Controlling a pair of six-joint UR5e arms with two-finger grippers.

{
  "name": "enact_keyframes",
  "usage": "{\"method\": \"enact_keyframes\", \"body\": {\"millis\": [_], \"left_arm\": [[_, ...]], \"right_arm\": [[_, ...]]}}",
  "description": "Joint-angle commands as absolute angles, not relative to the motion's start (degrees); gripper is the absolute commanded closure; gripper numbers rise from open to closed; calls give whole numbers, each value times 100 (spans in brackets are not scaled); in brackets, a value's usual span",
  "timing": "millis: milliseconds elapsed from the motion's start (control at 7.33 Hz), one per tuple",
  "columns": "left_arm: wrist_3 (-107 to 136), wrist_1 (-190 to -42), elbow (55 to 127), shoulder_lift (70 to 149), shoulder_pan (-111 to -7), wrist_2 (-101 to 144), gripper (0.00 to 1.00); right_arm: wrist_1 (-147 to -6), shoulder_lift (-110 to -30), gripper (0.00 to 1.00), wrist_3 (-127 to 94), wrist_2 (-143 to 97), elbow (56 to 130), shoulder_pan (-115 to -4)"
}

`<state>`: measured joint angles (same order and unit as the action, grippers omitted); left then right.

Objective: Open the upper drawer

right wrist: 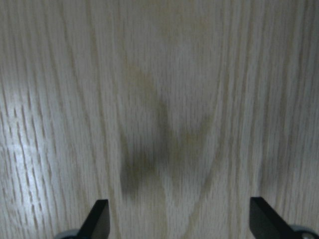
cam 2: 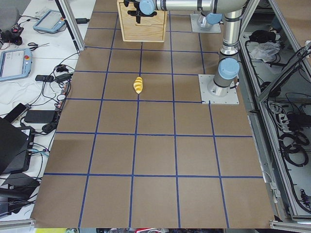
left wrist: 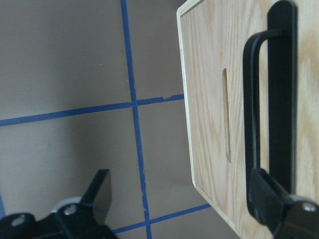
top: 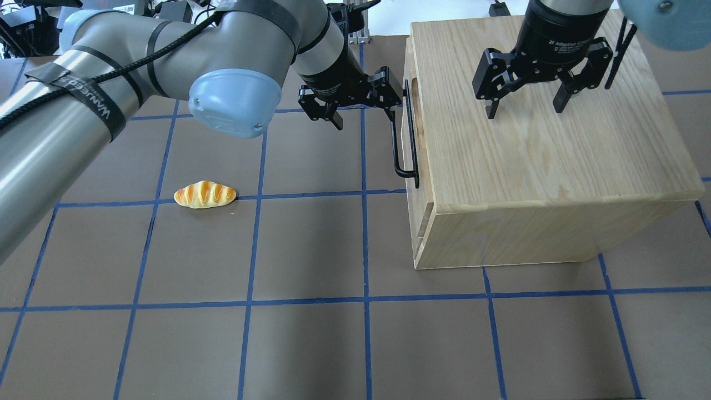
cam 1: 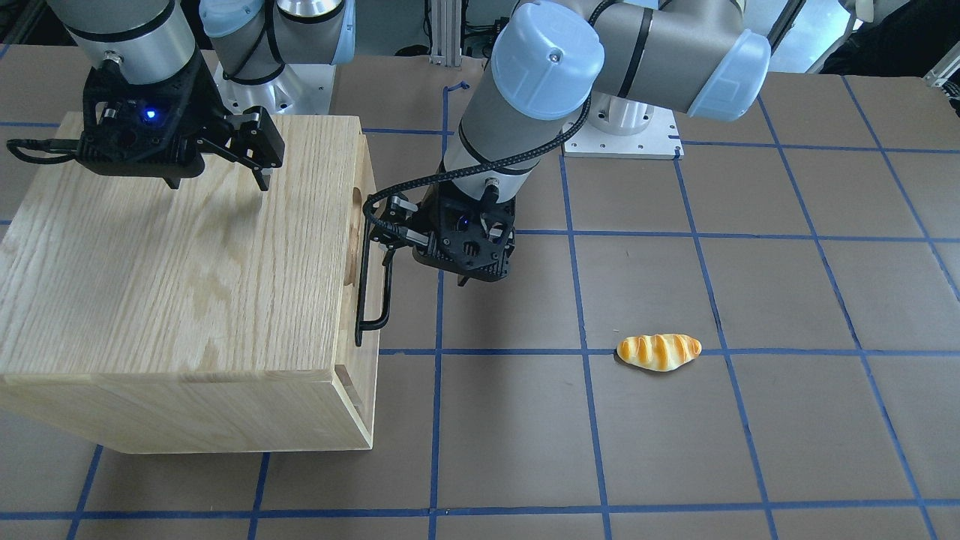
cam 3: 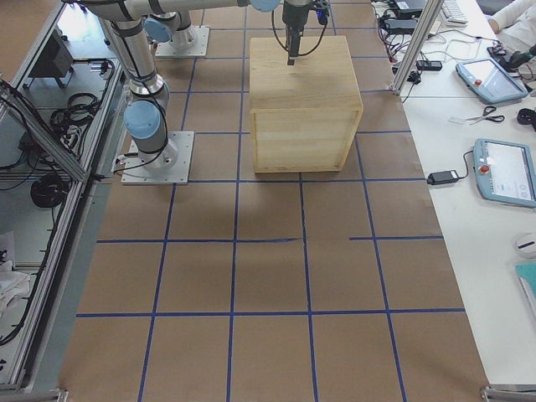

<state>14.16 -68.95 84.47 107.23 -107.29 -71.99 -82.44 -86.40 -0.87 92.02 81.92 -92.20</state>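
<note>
The oak-grain cabinet [top: 544, 155] stands on the table with its front facing my left arm. The upper drawer's front panel [left wrist: 214, 99] sits flush in the cabinet, with its black bar handle [top: 397, 144] sticking out; the handle also shows in the front-facing view [cam 1: 373, 285] and the left wrist view [left wrist: 281, 89]. My left gripper [top: 361, 111] is open beside the handle's far end. One of its fingers [left wrist: 269, 194] is right at the bar, the other over the table. My right gripper [top: 525, 105] is open and empty, hovering above the cabinet top [right wrist: 164, 99].
A bread roll [top: 204, 194] lies on the brown table with its blue tape grid [top: 311, 300], well left of the cabinet; it also shows in the front-facing view [cam 1: 658, 351]. Operators' desks with tablets line the table's far side [cam 3: 494, 167].
</note>
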Motion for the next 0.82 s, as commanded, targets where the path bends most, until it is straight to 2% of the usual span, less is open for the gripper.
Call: {"method": "enact_keyframes", "body": {"millis": [0,409,682], "left_arm": [[1389,-6794,8411,10915,-10784,-7110,0],[1021,-6811,8499,11039,-10775,-7372,0],[967,-7169,8638,10786,-10496,-7672,0]], "right_arm": [[-8244,-8640,0,-88,9202,8200,-9220],[-8244,-8640,0,-88,9202,8191,-9220],[-8244,-8640,0,-88,9202,8191,-9220]]}}
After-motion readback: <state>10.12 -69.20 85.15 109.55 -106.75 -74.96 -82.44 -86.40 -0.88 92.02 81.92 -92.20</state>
